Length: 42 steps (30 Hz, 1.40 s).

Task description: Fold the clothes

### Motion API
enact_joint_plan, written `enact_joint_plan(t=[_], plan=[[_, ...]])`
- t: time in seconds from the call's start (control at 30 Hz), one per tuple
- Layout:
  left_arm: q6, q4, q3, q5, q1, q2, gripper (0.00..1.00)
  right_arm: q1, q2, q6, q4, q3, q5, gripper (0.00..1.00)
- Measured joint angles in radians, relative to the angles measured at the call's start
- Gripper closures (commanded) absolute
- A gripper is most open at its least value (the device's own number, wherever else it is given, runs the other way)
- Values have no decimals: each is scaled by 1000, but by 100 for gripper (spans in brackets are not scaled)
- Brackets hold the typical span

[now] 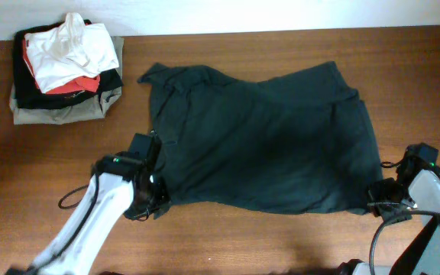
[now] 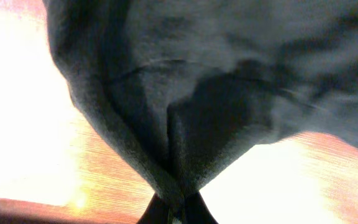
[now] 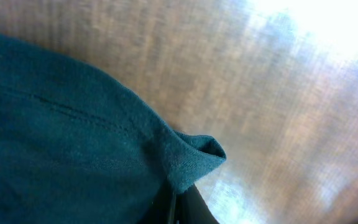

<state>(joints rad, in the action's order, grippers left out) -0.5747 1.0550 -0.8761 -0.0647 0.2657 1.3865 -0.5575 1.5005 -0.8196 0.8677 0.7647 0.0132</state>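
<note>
Overhead. Spread across the middle of the wooden bench (image 1: 281, 244): a dark green shirt (image 1: 258, 141), rumpled, with creases along its far edge. In the far-left corner, well apart from the shirt: a stack of folded clothes (image 1: 63, 72), white garment on top, red, black and khaki layers beneath. At the shirt's near-left corner: the left pincer (image 1: 155, 195), touching the edge of the cloth. At the near-right corner: the right pincer (image 1: 376, 195), likewise against the edge. Too small from up here to tell how the fingers stand.

Left wrist. Most of the frame filled by the shirt (image 2: 229, 74), grey-green and blurred, drawn into creases that converge at the bottom centre. There: the left pincer (image 2: 178, 213), clamped on the shirt, cloth pinched between two dark fingertips. Around it: the bench (image 2: 104, 180), orange and washed out by glare.

Right wrist. Shirt (image 3: 61, 143) over the left and lower part, teal in this light, with a stitched hem line running across. One corner turned up into a small peak, just above the right pincer (image 3: 179, 208). Closed on the shirt's edge, only the dark fingertips visible at the bottom border. Beyond: the bench (image 3: 260, 93), blurred wood grain with a bright patch at upper right.
</note>
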Motion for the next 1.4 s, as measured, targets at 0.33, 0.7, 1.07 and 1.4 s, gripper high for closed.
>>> enact_joint_plan(t=[0.33, 0.7, 1.07, 1.4], plan=[[0, 44, -21, 28, 36, -268, 99, -19, -216, 1, 95, 2, -3, 96], [0, 56, -92, 127, 36, -419, 99, -19, -379, -36, 166, 2, -2, 96], [0, 54, -323, 213, 36, -320, 99, -19, -463, 38, 302, 245, 16, 96], [0, -71, -334, 228, 37, 75, 99, -19, -215, 47, 157, 248, 8, 96]])
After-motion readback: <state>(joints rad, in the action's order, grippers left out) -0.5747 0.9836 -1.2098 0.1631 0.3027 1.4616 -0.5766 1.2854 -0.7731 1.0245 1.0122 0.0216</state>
